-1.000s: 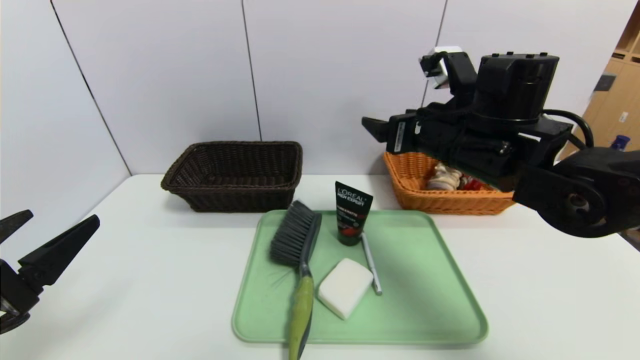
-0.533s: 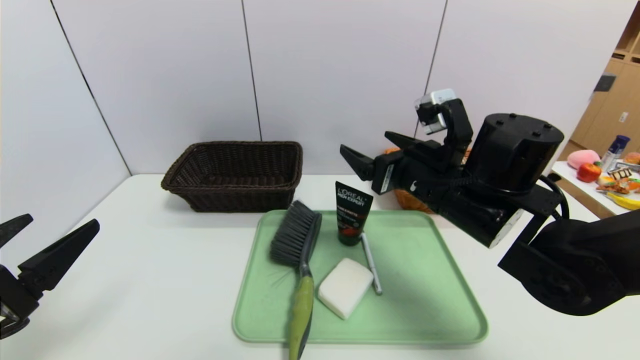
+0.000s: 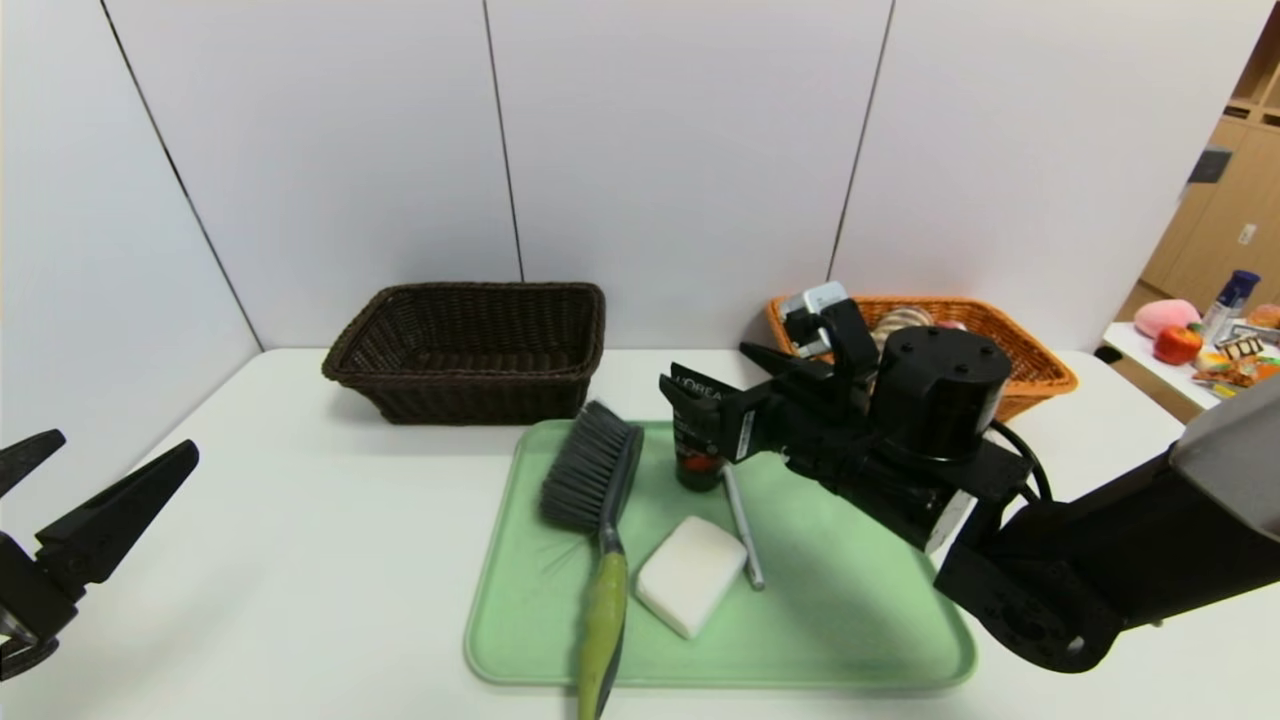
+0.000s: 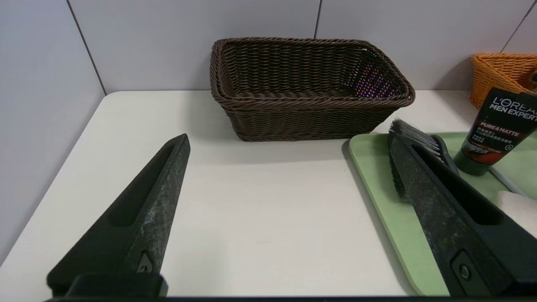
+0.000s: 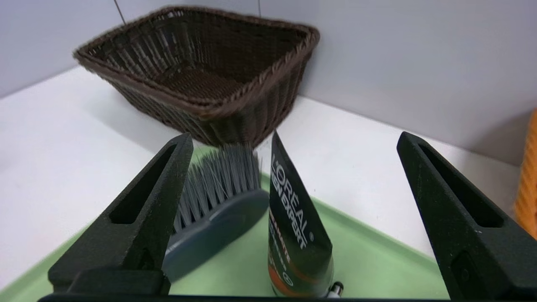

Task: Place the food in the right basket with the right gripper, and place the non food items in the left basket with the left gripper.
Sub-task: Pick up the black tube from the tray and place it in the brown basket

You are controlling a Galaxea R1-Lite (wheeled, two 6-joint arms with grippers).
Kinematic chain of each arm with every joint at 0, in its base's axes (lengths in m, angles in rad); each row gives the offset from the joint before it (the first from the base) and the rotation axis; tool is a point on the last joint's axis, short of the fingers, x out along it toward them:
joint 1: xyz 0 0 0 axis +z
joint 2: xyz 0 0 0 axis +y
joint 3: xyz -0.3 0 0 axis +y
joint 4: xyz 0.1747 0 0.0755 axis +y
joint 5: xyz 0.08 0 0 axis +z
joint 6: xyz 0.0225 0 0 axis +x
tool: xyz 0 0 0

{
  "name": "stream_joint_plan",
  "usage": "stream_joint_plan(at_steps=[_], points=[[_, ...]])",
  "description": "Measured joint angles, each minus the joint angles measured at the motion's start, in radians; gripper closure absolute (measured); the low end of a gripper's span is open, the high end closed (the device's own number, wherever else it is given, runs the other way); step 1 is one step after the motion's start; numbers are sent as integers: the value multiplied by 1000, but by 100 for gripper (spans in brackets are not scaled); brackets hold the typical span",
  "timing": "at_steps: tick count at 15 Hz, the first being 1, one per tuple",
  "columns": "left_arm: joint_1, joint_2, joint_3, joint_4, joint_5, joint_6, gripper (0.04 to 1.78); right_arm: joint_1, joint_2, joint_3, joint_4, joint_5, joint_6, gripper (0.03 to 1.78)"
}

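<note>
A green tray (image 3: 850, 620) holds a grey brush with a green handle (image 3: 590, 470), a black L'Oreal tube (image 3: 697, 458) standing upright, a silver pen (image 3: 742, 525) and a white soap block (image 3: 690, 572). The dark brown basket (image 3: 470, 345) stands at the back left. The orange basket (image 3: 1030, 365) at the back right holds food items (image 3: 900, 320). My right gripper (image 3: 707, 368) is open and empty, low over the tray's far part, right at the tube. In the right wrist view the tube (image 5: 293, 226) stands between its spread fingers (image 5: 293, 138), beside the brush (image 5: 214, 197). My left gripper (image 3: 120, 443) is open and empty at the table's left edge.
The white table (image 3: 300, 520) ends at grey wall panels behind the baskets. A side table with toy fruit (image 3: 1200, 345) stands far right. In the left wrist view the brown basket (image 4: 310, 84) lies ahead and the tray's edge (image 4: 377, 197) beside it.
My right arm has swung down and to the left, from above the orange basket to the tube on the tray, jaws still open. The left arm has not moved.
</note>
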Motion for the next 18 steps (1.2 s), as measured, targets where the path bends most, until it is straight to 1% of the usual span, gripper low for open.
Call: stream_joint_plan(at_steps=[6, 11, 14, 16, 18], points=[[0, -13, -1, 1, -3, 3, 13, -10, 110, -30, -1, -2, 0, 12], [0, -13, -2, 1, -3, 1, 13, -11, 162, -66, -5, 4, 1, 12], [0, -13, -1, 1, -3, 0, 13, -12, 180, -69, -60, 8, 2, 59], [0, -13, 0, 1, -3, 0, 13, -11, 187, -69, -64, 8, 1, 84], [0, -12, 6, 1, -3, 3, 13, -11, 187, -68, -63, 9, 1, 103]])
